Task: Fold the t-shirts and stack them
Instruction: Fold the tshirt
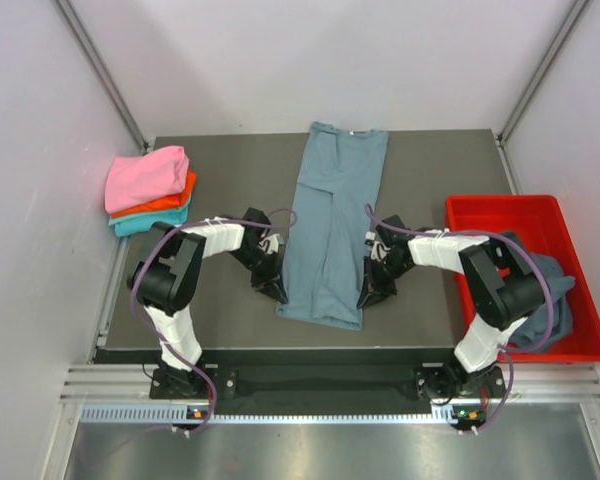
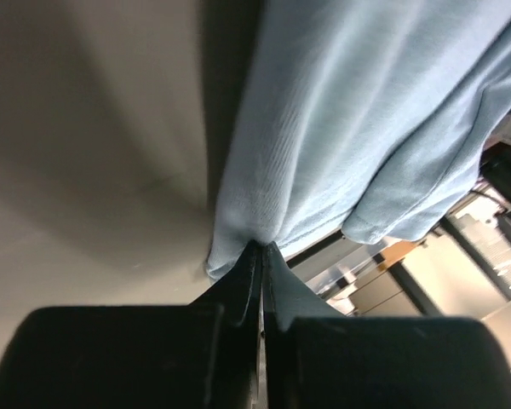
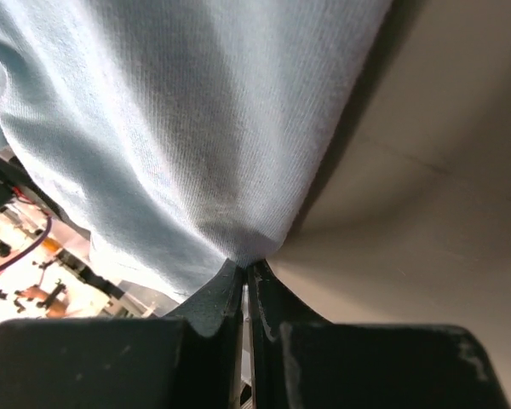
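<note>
Item: blue-grey t-shirt (image 1: 332, 235), narrow strip, centre of table (image 1: 210, 170) | left gripper (image 1: 276, 292) pinching its near-left hem corner | right gripper (image 1: 366, 297) pinching near-right corner | Risk: thin pinches may slip, uneven lift skewing the fold

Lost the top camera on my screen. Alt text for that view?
A blue-grey shirt lies lengthwise at centre, left jaws and right jaws shut on its side edges at the near end. A stack of folded pink, orange and teal shirts sits far left; a red tray at right holds a crumpled shirt.
</note>
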